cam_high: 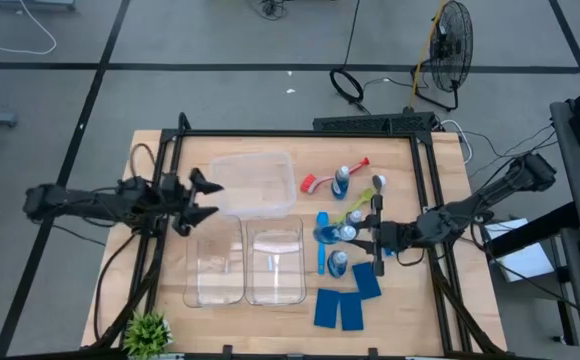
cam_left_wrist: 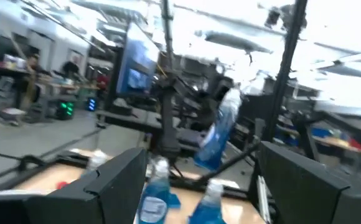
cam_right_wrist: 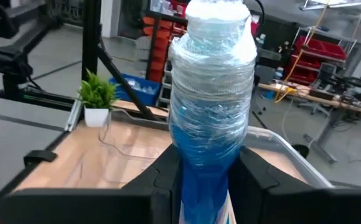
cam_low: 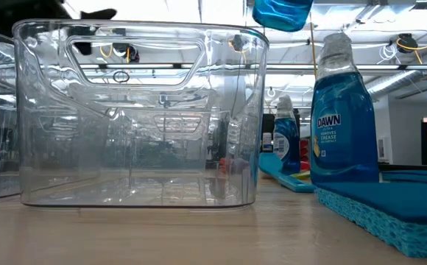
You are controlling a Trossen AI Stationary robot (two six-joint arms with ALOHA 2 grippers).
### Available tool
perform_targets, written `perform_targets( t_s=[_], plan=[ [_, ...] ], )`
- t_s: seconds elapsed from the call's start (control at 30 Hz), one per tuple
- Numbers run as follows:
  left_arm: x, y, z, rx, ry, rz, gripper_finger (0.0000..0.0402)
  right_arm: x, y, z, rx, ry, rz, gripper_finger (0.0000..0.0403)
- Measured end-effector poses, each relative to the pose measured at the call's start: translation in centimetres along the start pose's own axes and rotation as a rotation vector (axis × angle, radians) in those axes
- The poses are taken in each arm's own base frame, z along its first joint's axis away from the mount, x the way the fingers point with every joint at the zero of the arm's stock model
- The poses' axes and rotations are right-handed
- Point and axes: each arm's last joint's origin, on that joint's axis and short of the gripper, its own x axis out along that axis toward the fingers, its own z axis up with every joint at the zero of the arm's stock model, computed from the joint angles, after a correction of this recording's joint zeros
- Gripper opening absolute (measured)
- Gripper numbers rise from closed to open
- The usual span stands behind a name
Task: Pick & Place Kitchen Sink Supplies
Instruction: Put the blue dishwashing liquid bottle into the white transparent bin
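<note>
My right gripper [cam_high: 360,236] is shut on a small blue-liquid bottle [cam_right_wrist: 210,93] with a pale, film-wrapped cap, above the supplies on the table's right half. The low view shows only this bottle's bottom [cam_low: 280,13], at the picture's top. Three more bottles [cam_high: 341,181] [cam_high: 338,262] stand upright on the table. Blue sponges [cam_high: 340,308] lie flat near the near edge. A red brush [cam_high: 322,181], a yellow-green brush [cam_high: 356,208] and a blue brush [cam_high: 321,250] lie among the bottles. My left gripper [cam_high: 202,196] is open in the air left of the bins, touching nothing. My right gripper pinches the bottle's blue body [cam_right_wrist: 200,168], below the wrapped neck, between its two fingers [cam_right_wrist: 165,177]. The fingers come from the table's right side. The bottle is lifted clear of the table and is tilted, with its cap [cam_left_wrist: 230,99] uppermost.
Two clear bins [cam_high: 216,262] [cam_high: 275,262] stand side by side at the table's middle, and a third [cam_high: 255,183] sits behind them toward the far edge. A small potted plant [cam_high: 147,333] stands at the near left corner. Bare wood shows left of the bins.
</note>
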Motion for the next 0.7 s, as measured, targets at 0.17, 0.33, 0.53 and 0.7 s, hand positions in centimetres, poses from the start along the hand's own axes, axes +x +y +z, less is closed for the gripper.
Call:
perform_targets(
  t_s=[0.17, 0.33, 0.53, 0.7],
  plan=[
    [4.3, -0.5, -1.0, -0.012, 0.091, -0.052, 0.0308, 0.3, -0.3, -0.2, -0.011, 0.011, -0.025, 0.0081],
    [10.6, -1.9, -0.6, 0.06, 0.207, -0.118, 0.0308, 0.4, -0.5, -0.3, -0.003, 0.013, -0.032, 0.0081],
    [17.1, -3.8, -0.9, 0.263, 0.298, -0.182, 0.0308, 0.4, -0.5, -0.2, -0.004, 0.009, -0.034, 0.0081],
    [20.7, -4.7, -2.7, 0.391, 0.346, -0.182, 0.0308, 0.4, -0.6, 0.0, -0.002, -0.013, -0.039, 0.0081]
  ],
)
